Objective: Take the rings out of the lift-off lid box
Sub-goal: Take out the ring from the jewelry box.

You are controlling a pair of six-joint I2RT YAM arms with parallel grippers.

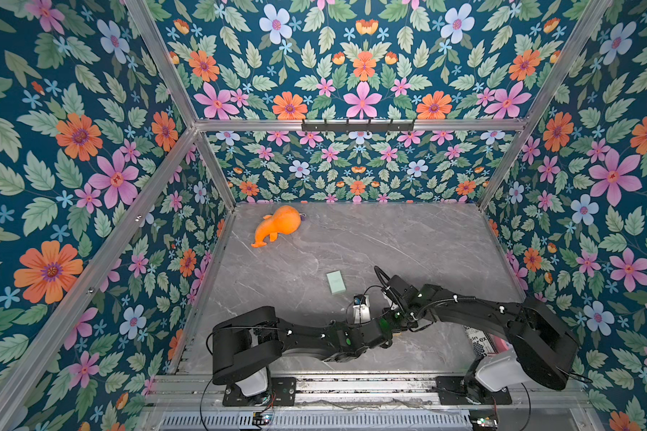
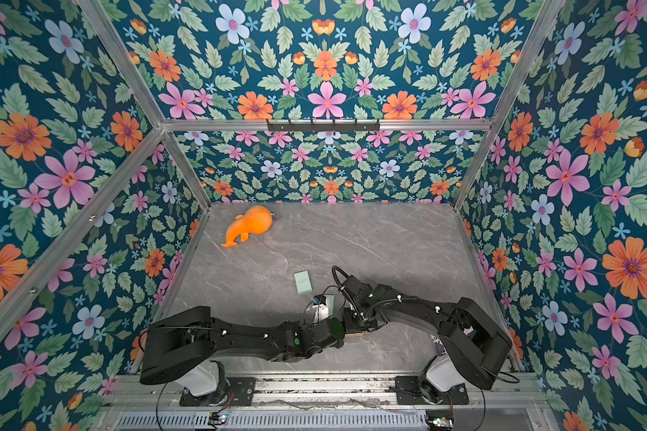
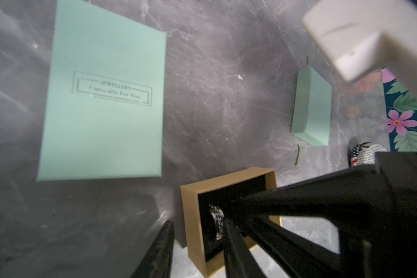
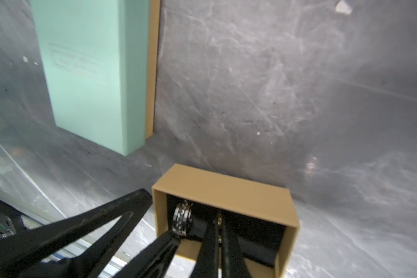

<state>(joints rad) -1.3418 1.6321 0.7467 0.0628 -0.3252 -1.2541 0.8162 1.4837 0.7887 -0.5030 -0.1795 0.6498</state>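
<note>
The lift-off lid box stands open as a tan base [image 3: 190, 216] [image 4: 226, 187] with a black insert. Its mint-green lid [image 1: 336, 281] [image 2: 302, 281] [image 3: 104, 96] lies flat beside it. One patterned silvery ring [image 3: 216, 221] [image 4: 182, 217] stands upright in the insert; a gold-toned one shows at my right gripper's tips. My left gripper [image 3: 198, 221] [image 4: 160, 214] is open and straddles the box wall. One of its fingers is outside the box, the other inside, touching the silvery ring. My right gripper [image 4: 219, 214] is shut, its tips pressed into the insert beside the silvery ring. Both arms cover the box in the top views.
A second mint-green box [image 3: 311, 108] sits further off on the grey marble table [image 1: 389, 242]. An orange plush toy [image 1: 277, 224] [image 2: 247, 224] lies at the back left. A newsprint-patterned object [image 1: 477, 341] [image 3: 364, 154] rests near the right arm's base. Floral walls enclose the table.
</note>
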